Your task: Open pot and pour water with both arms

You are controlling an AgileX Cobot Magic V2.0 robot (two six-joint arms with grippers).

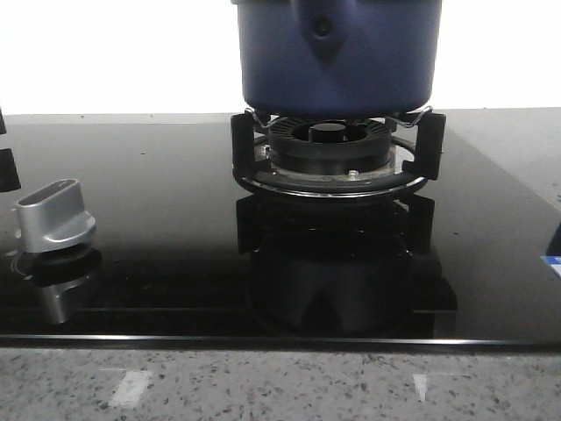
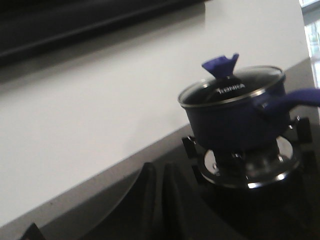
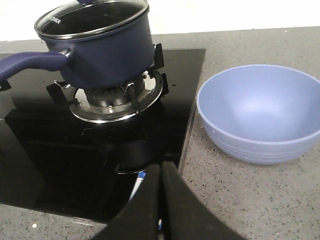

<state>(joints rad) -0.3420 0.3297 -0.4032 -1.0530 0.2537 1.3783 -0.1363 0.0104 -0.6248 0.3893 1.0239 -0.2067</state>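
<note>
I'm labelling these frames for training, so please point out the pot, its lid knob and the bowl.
pot [image 3: 107, 55]: right wrist view, on its dark blue side wall.
lid knob [image 2: 221, 66]: left wrist view, on the blue grip atop the glass lid.
bowl [image 3: 260, 145]: right wrist view, on its outer wall near the rim.

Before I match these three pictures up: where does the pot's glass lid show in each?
Front view: lid not in it, cut off above the pot.
Left wrist view: lid right of centre, on the pot.
Right wrist view: lid upper left.
Shared landmark: the burner grate.
</note>
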